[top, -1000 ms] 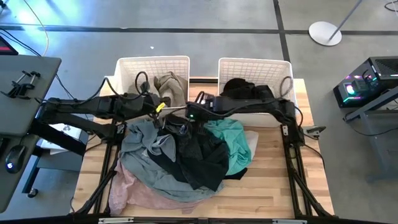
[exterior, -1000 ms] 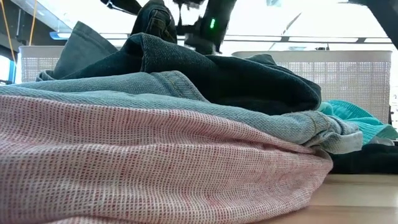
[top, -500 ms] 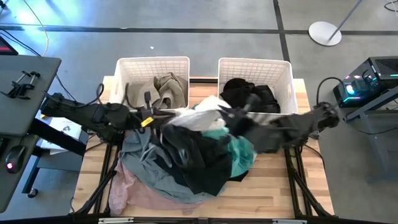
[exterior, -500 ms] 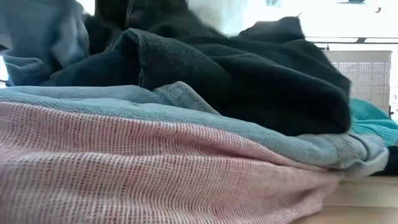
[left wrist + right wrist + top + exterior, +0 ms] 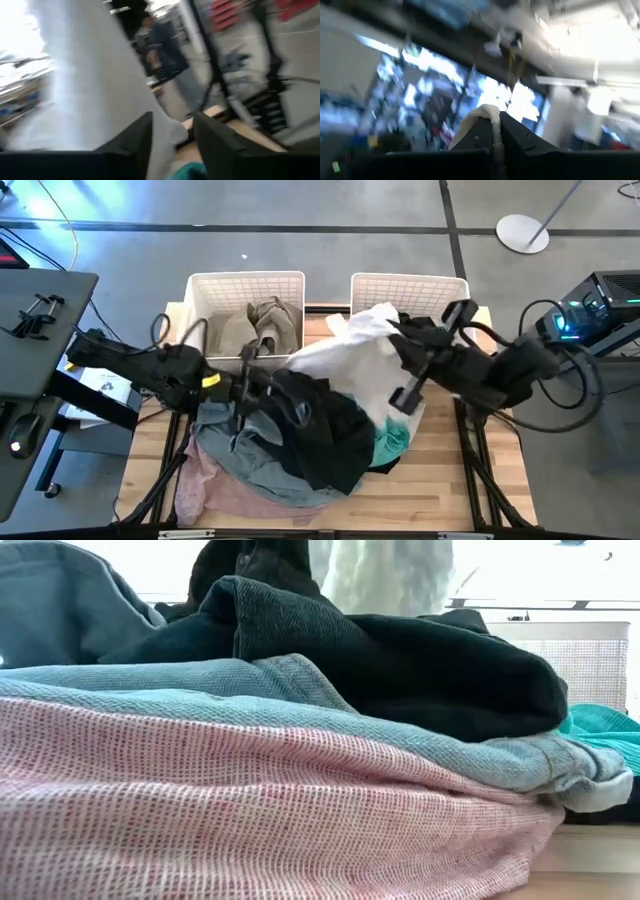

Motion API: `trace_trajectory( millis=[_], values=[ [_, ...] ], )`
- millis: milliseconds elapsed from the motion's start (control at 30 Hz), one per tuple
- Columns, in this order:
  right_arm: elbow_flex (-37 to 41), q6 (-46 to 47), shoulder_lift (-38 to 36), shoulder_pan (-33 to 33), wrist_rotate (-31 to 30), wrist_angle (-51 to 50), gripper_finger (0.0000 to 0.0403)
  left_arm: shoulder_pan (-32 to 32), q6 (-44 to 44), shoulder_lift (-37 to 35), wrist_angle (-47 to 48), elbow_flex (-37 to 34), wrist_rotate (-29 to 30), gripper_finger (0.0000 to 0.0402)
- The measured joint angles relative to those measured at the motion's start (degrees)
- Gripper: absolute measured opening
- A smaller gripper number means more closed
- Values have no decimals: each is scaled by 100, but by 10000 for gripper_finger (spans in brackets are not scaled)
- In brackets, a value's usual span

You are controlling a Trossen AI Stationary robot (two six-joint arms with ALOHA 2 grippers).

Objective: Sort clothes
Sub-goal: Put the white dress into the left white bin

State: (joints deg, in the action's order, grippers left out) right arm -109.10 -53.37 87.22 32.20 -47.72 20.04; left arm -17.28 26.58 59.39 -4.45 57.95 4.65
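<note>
Grey floor surrounds your wooden desk (image 5: 440, 480), where two white baskets (image 5: 245, 290) sit at the back and the heap of clothes (image 5: 290, 445) fills the middle. A second ago both arms were low over the heap; now your right tool (image 5: 495, 132) has swung up and out with its jaws pinched tight on a white garment (image 5: 350, 360), which hangs stretched from the heap toward the right basket (image 5: 410, 285). Your left tool (image 5: 172, 137) is just opening: its jaws stand partly apart beside the white cloth, holding nothing that can be seen. That suggests the pick-up is done and the white piece is free of the black top (image 5: 320, 430), denim (image 5: 300, 700) and pink cloth (image 5: 250, 810) below, ready for a basket
</note>
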Motion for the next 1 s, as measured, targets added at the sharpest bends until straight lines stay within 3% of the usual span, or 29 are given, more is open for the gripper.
trace_trajectory(
  millis=[67, 167, 333, 533, 600, 733, 900, 1000],
  values=[
    [0, 194, -14, -1, 506, 101, 4, -5, -81, 244, -347, -1, -279, 189],
    [-2, 578, -31, 8, 1034, -97, 4, 3, -8, 679, -1073, 0, -194, 243],
    [-1, 1178, -28, 10, 1380, -787, 4, 174, 822, 1588, -2344, 0, 481, 307],
    [0, 1489, -28, 188, 1813, -934, 4, 627, 1212, 2536, -3537, 3, 1866, 334],
    [0, 1472, -28, 278, 1869, -919, 4, 820, 767, 2760, -3606, 7, 1635, 335],
    [0, 1358, -35, 366, 2068, -789, 5, 1177, -322, 3300, -3657, 90, 482, 335],
    [0, 1159, -33, 309, 2143, -599, 5, 1274, -821, 4111, -3711, 650, -324, 331],
    [0, 1100, -33, 220, 2102, -558, 5, 1205, -945, 4610, -3678, 1159, -776, 302]
  ],
)
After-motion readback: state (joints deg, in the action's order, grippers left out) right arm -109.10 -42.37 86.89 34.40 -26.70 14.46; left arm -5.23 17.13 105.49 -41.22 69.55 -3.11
